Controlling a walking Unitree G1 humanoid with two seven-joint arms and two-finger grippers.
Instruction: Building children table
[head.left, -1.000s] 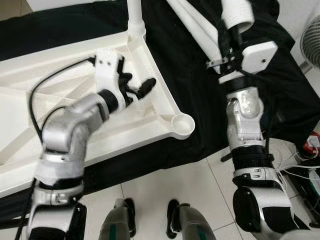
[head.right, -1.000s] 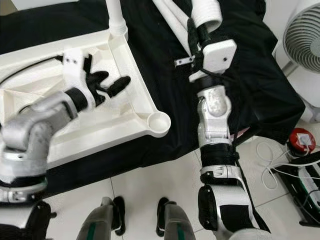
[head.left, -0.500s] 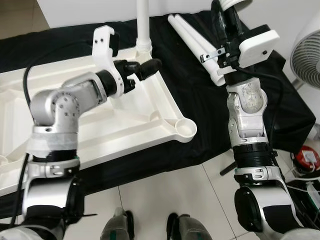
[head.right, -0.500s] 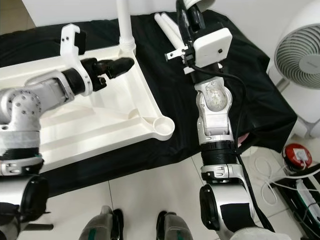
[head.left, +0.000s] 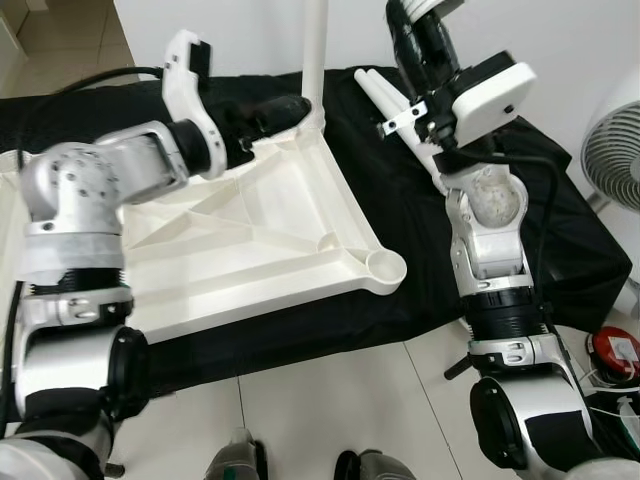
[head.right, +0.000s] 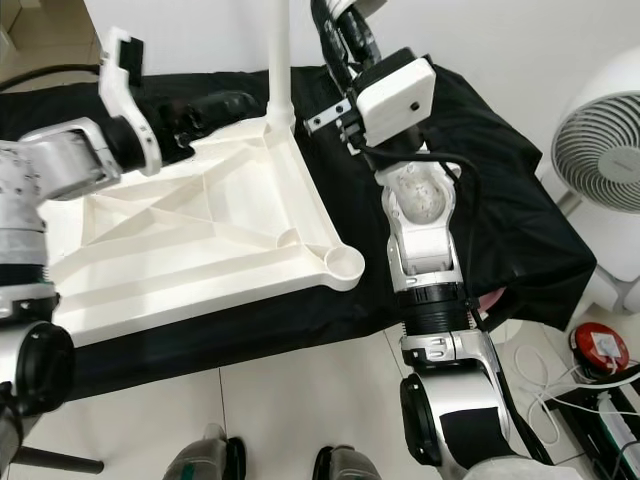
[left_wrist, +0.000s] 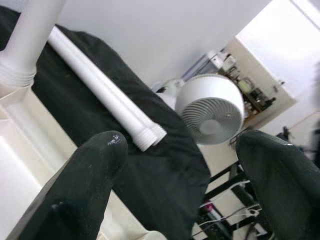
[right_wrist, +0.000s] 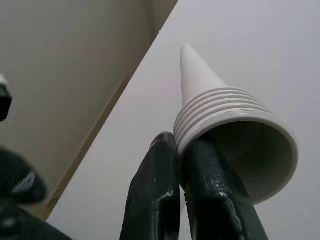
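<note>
Tabletop (head.left: 240, 240), white plastic, is seen in the left eye view lying underside up on a black cloth (head.left: 400, 240), with one leg (head.left: 316, 60) already standing in its far corner socket. The near corner socket (head.left: 384, 267) is seen empty, so fitting appears only partly done. The left gripper (head.left: 285, 108) is held well above the tabletop.

From the right eye view, the right gripper (head.right: 338, 30) is raised above the cloth, beyond the table's far corner. A fan (head.right: 596, 150) stands off to the right.

In the left wrist view, the left fingers (left_wrist: 85, 185) are spread wide with nothing between them; two spare legs (left_wrist: 107, 95) are seen lying together on the cloth, waiting to be fitted.

In the right wrist view, the right fingers (right_wrist: 160, 200) are pressed together on the rim of a threaded leg (right_wrist: 227, 130), which is held upward.
</note>
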